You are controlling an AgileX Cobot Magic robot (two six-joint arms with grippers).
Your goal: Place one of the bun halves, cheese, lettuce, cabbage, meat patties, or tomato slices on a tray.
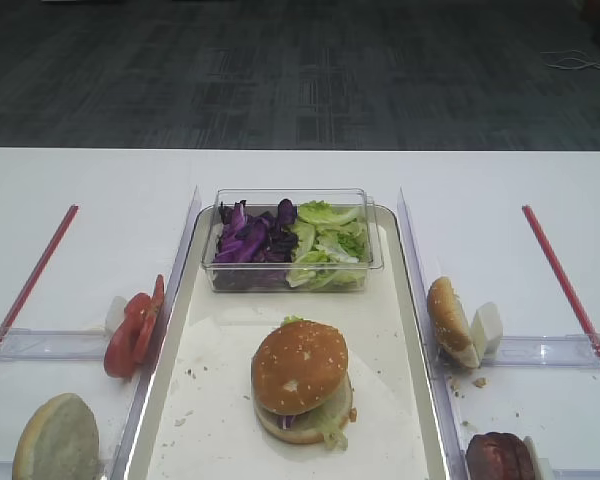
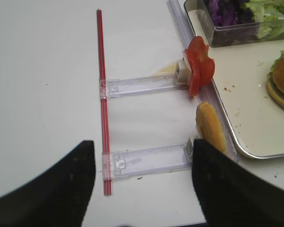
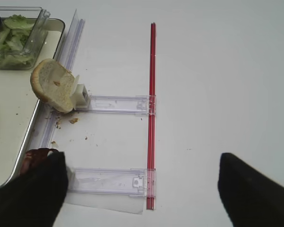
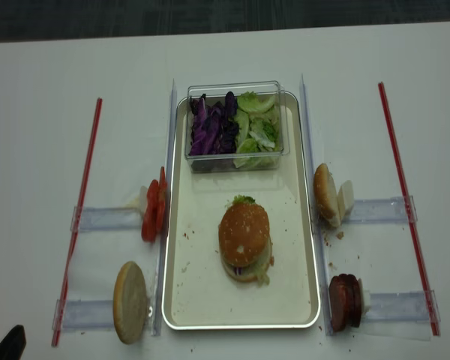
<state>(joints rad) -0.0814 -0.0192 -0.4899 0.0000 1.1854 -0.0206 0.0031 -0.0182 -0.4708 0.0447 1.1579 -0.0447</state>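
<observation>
Bun top (image 1: pixel 299 366), sesame dome upward, caps stacked fillings at lower centre of tray (image 1: pixel 400 300). Tray's long axis runs top to bottom. Right tool (image 3: pixel 142 189) and left tool (image 2: pixel 142 184): both gaping, empty.

I count one tray (image 4: pixel 177 300), with one clear box (image 4: pixel 236 161) of cabbage (image 4: pixel 210 131) and lettuce (image 4: pixel 256 131) on it, and one stacked burger under a seeded bun (image 4: pixel 244 231). Two loose bun halves (image 4: pixel 130 301) stand beside the tray. Tomato slices (image 4: pixel 153 214): three, I think. Patties (image 4: pixel 345 301): probably two. Two red rods (image 4: pixel 79 217) flank everything.
</observation>
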